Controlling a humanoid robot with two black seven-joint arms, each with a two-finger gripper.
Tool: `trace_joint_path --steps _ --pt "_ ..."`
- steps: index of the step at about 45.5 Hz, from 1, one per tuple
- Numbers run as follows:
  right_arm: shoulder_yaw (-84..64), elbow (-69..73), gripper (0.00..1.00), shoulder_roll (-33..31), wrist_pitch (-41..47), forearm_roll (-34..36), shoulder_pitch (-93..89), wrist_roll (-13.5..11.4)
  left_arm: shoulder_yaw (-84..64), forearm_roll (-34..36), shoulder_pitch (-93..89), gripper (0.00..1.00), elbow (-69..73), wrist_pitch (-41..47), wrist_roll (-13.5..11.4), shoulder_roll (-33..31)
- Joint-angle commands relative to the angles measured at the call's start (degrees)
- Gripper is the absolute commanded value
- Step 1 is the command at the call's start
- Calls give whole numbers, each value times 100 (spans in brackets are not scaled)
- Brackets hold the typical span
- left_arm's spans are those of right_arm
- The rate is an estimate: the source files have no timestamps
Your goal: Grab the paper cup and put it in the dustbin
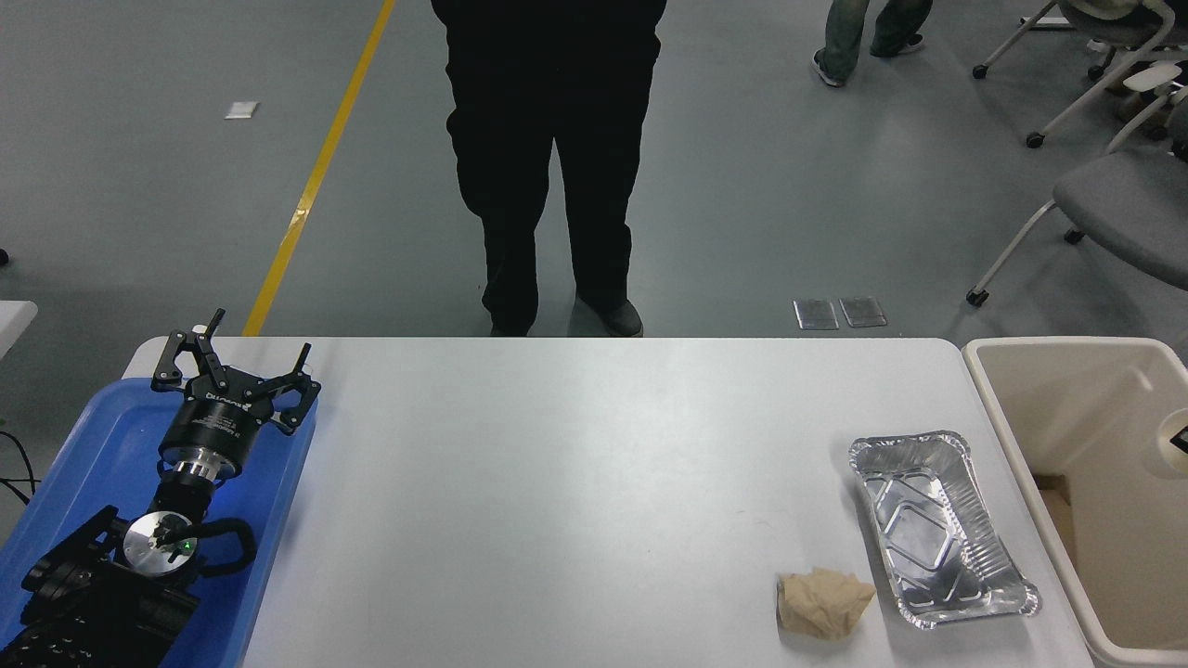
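Observation:
The white paper cup (pixel 1169 445) shows only in part at the right edge, over the inside of the beige dustbin (pixel 1058 344), which stands off the table's right end. A black sliver of my right gripper (pixel 1182 434) sits at the cup's mouth, gripping it; the rest of the arm is out of view. My left gripper (pixel 243 357) is open and empty, parked over the blue tray (pixel 102 436) at the lower left.
A foil tray (pixel 937 529) and a crumpled brown paper wad (pixel 821 601) lie on the white table (pixel 575 482) near the bin. A person in black (pixel 552 158) stands at the far side. Office chairs (pixel 1114 199) stand at the upper right.

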Motion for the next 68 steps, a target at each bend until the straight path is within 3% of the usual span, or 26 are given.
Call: trace_joint_path --steps 1,3,5,11,25,45,50,68 --pt "36 -224 12 67 -72 -3 -164 6 -6 1 -2 99 1 0 0 0" --pt "62 -295 39 67 -256 -3 -155 6 3 1 -2 99 1 0 0 -8" --pt "71 -313 57 76 -510 -3 -164 6 -6 1 -2 99 1 0 0 0" --pt "71 -225 70 76 -960 15 -216 14 -6 1 -2 99 1 0 9 0" --pt "71 267 78 -47 -960 15 64 6 -6 1 -2 99 1 0 0 -8" --pt "-587 3755 80 -1532 -934 -170 2594 -3 3 1 -2 99 1 0 0 0" --pt "-1518 4581 99 -1497 -872 -170 3640 6 3 1 -2 99 1 0 0 0" --pt "-3260 7007 100 -909 -267 -161 6392 6 12 1 -11 99 1 0 9 0"
